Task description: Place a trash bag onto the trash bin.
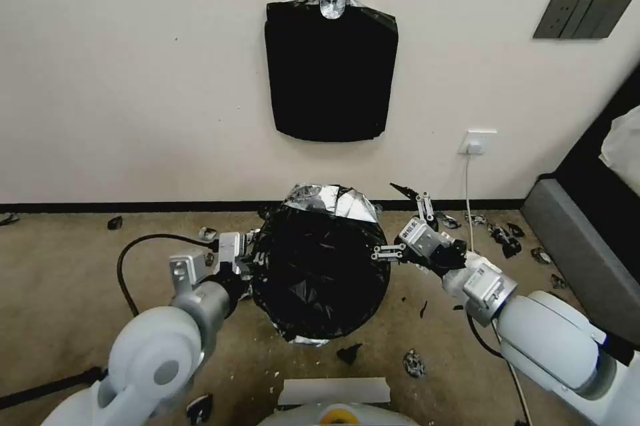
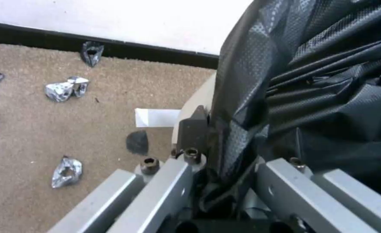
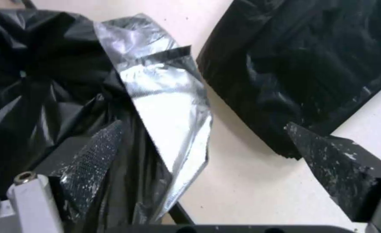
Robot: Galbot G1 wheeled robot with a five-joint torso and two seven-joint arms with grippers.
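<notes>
Beside the trash bag point(image 1: 320, 263), right tool point(image 1: 408, 221) gapes empty.

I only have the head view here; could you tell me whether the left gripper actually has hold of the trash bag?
Observer: Yes. The left wrist view shows the left gripper shut on a fold of the trash bag.
Operator: Thank you. Is the trash bin visible there?
Observer: A strip of the trash bin's white wall shows beside one finger.
Operator: And the right gripper?
Observer: The right gripper is open and holds nothing; the bag's silvery flap lies by one finger.
</notes>
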